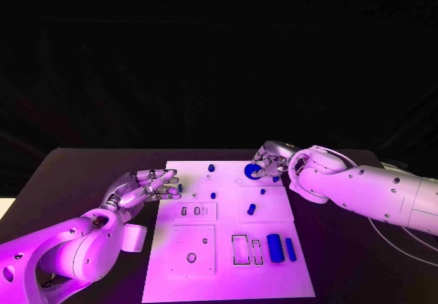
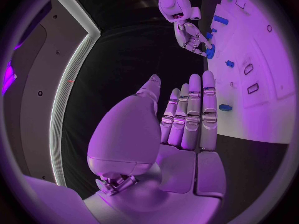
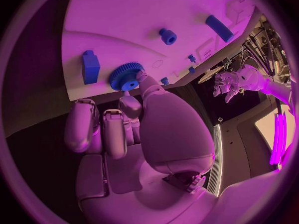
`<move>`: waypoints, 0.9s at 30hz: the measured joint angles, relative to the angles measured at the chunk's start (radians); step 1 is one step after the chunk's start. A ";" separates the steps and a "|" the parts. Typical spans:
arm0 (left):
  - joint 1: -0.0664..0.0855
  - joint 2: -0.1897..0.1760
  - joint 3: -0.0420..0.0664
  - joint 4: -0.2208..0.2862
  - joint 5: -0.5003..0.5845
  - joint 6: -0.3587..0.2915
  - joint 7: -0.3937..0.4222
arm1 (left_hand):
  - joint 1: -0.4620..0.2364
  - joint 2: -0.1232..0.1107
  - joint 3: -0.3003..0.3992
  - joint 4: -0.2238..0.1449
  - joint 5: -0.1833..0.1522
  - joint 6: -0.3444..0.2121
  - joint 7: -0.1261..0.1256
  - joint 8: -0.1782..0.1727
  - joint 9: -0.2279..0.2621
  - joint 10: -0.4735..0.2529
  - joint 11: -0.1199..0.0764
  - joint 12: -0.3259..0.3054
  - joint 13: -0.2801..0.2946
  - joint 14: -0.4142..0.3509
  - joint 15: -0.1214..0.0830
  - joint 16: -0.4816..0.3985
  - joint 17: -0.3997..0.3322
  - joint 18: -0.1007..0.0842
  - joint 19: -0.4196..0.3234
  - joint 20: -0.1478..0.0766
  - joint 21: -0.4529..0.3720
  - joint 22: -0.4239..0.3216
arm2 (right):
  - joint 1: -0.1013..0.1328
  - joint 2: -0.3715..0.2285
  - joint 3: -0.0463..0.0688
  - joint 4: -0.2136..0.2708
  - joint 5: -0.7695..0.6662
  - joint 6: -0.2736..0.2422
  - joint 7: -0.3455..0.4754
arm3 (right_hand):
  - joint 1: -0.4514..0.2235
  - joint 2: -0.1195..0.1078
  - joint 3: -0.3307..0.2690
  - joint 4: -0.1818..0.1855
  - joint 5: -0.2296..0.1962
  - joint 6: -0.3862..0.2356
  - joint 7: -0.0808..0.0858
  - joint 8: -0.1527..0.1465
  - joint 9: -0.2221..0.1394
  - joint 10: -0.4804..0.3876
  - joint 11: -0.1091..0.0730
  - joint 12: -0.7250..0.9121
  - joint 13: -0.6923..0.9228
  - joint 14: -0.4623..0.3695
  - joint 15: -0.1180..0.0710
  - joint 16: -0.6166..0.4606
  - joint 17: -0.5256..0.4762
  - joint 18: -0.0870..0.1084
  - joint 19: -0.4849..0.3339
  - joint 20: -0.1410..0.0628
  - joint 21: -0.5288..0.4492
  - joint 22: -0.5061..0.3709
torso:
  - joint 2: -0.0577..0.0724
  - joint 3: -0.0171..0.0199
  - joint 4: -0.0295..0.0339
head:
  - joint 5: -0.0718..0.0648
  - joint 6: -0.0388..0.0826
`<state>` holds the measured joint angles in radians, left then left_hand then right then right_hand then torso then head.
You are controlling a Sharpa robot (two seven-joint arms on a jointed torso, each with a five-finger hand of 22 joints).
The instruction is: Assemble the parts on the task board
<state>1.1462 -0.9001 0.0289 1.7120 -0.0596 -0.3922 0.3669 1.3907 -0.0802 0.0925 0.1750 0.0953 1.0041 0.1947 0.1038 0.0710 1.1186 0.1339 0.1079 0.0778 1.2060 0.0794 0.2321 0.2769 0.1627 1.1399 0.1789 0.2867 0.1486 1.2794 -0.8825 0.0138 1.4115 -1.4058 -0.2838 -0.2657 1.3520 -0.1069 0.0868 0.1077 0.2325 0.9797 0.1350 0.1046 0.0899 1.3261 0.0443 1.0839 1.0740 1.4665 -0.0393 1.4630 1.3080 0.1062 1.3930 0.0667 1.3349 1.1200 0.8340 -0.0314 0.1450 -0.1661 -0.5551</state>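
The right hand (image 1: 271, 163) pinches a blue gear (image 1: 252, 171) at the far edge of the task board (image 1: 228, 278). The left hand (image 1: 146, 187) hovers empty with fingers extended at the board's left edge, just beside a small blue part (image 1: 180, 187).

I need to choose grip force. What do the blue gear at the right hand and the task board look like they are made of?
Blue gear: probably moulded or printed plastic, matte, uniform colour, crisp fine teeth, no metallic glint. Task board: rigid white sheet, likely plastic or painted panel, smooth and low-gloss with cleanly cut slots. The right hand touches the gear.
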 measured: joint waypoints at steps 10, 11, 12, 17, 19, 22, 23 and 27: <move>0.000 -0.001 0.000 -0.001 0.000 0.003 0.000 | 0.000 0.000 0.000 0.000 0.000 0.000 0.000 0.000 0.000 0.000 0.000 0.000 0.000 0.000 0.000 0.000 0.000 0.000 0.000 0.000 0.000 0.000 | -0.001 0.005 0.001 -0.006 -0.016 0.007 -0.004 | 0.012 0.012 0.000 0.000 0.000 0.025 -0.006 0.013 0.002 0.035 -0.004 0.098 0.104 0.000 0.000 0.021 0.000 -0.014 0.004 0.004 0.017 0.028 | 0.000 -0.0004 0.0001 | 0.002 -0.002; 0.000 -0.001 0.000 -0.001 0.000 0.003 0.000 | 0.000 0.000 0.000 0.000 0.000 0.000 0.000 0.000 0.000 0.000 0.000 0.000 0.000 0.000 0.000 0.000 0.000 0.000 0.000 0.000 0.000 0.000 | -0.001 0.006 0.002 -0.006 -0.019 0.008 -0.004 | 0.016 0.016 0.001 -0.001 0.000 0.030 -0.005 0.016 0.003 0.042 -0.004 0.108 0.116 0.000 0.000 0.024 0.000 -0.014 0.004 0.003 0.017 0.030 | 0.000 -0.0004 0.0001 | 0.002 -0.002; 0.000 -0.001 0.000 -0.001 0.000 0.004 0.000 | 0.000 0.000 0.000 0.000 0.000 0.000 0.000 0.000 0.000 0.000 0.000 0.000 0.000 0.000 0.000 0.000 0.000 0.000 0.000 0.000 0.000 0.000 | -0.001 0.006 0.002 -0.006 -0.021 0.009 -0.004 | 0.019 0.019 0.005 -0.005 -0.001 0.035 -0.006 0.019 0.003 0.044 -0.006 0.113 0.122 0.000 0.000 0.027 0.000 -0.014 0.006 0.001 0.020 0.032 | 0.000 -0.0005 0.0002 | 0.002 -0.002; 0.000 -0.001 0.000 -0.001 0.000 0.004 0.000 | 0.000 0.000 0.003 -0.003 0.000 0.000 0.000 0.000 0.000 0.000 0.000 0.000 0.000 0.000 0.000 -0.004 0.003 0.000 0.000 0.000 0.000 0.000 | -0.001 0.009 0.003 -0.006 -0.042 0.014 -0.005 | 0.036 0.023 0.024 -0.015 -0.024 0.040 -0.010 0.019 0.004 0.044 -0.006 0.121 0.139 0.000 0.000 0.031 0.000 -0.014 0.008 0.000 0.029 0.044 | 0.001 -0.0008 0.0010 | 0.000 -0.004; 0.000 -0.002 0.000 -0.001 0.000 0.004 0.000 | 0.000 0.000 0.003 -0.003 0.000 0.000 0.000 0.000 0.000 0.000 0.000 0.000 0.000 0.000 0.000 -0.004 0.003 0.000 0.000 0.000 0.000 0.000 | -0.001 0.009 0.003 -0.005 -0.055 0.016 -0.005 | 0.038 0.025 0.029 -0.020 -0.024 0.043 -0.007 0.018 0.003 0.044 -0.005 0.127 0.143 0.000 0.000 0.031 0.000 -0.014 0.007 0.000 0.029 0.047 | 0.001 -0.0008 0.0010 | 0.000 -0.004; 0.000 -0.002 0.000 -0.001 0.000 0.004 0.001 | 0.000 0.000 0.003 -0.003 0.000 0.000 0.000 0.000 0.000 0.000 0.000 0.000 0.000 0.000 0.000 -0.004 0.003 0.000 0.000 0.000 0.000 0.000 | -0.001 0.009 0.004 -0.002 -0.075 0.018 -0.005 | 0.049 0.025 0.041 -0.027 -0.026 0.052 -0.009 0.016 0.002 0.047 -0.009 0.136 0.153 0.000 0.000 0.031 0.000 -0.014 0.010 -0.002 0.031 0.051 | 0.001 -0.0008 0.0014 | 0.000 -0.004; 0.000 -0.002 0.000 -0.001 0.000 0.003 0.001 | 0.000 0.000 0.003 -0.003 0.000 0.000 0.000 0.000 0.000 0.000 0.000 0.000 0.000 0.000 0.000 -0.004 0.003 0.000 0.000 0.000 0.000 0.000 | -0.001 0.009 0.005 0.001 -0.084 0.017 -0.005 | 0.053 0.026 0.047 -0.029 -0.027 0.054 -0.011 0.017 0.002 0.047 -0.009 0.138 0.157 0.000 0.000 0.035 0.000 -0.014 0.014 -0.002 0.035 0.054 | 0.001 -0.0008 0.0015 | 0.000 -0.004; 0.000 -0.002 0.000 -0.001 -0.001 0.003 0.002 | 0.000 0.000 0.003 -0.003 0.000 0.000 0.000 0.000 0.000 0.000 0.000 0.000 0.000 0.000 0.000 -0.004 0.003 0.000 0.000 0.000 0.000 0.000 | -0.004 0.008 0.005 0.020 -0.115 -0.003 -0.005 | 0.067 0.036 0.079 -0.041 -0.030 0.070 -0.013 0.020 0.001 0.055 -0.006 0.166 0.186 0.000 0.000 0.043 0.000 -0.014 0.025 -0.004 0.053 0.086 | 0.001 -0.0008 0.0016 | -0.001 -0.003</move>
<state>1.1463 -0.9019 0.0289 1.7107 -0.0602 -0.3888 0.3684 1.3907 -0.0802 0.0958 0.1718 0.0953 1.0041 0.1947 0.1039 0.0711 1.1186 0.1339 0.1079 0.0778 1.2061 0.0792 0.2281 0.2798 0.1627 1.1399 0.1788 0.2867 0.1486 1.2753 -0.8747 0.0187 1.4317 -1.5212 -0.2868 -0.2703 1.4195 -0.0711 0.1658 0.0671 0.2025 1.0501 0.1220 0.1242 0.0914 1.3812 0.0385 1.2495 1.2603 1.4665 -0.0393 1.5055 1.3076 0.0920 1.4184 0.0627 1.3876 1.2056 0.8352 -0.0321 0.1466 -0.1675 -0.5581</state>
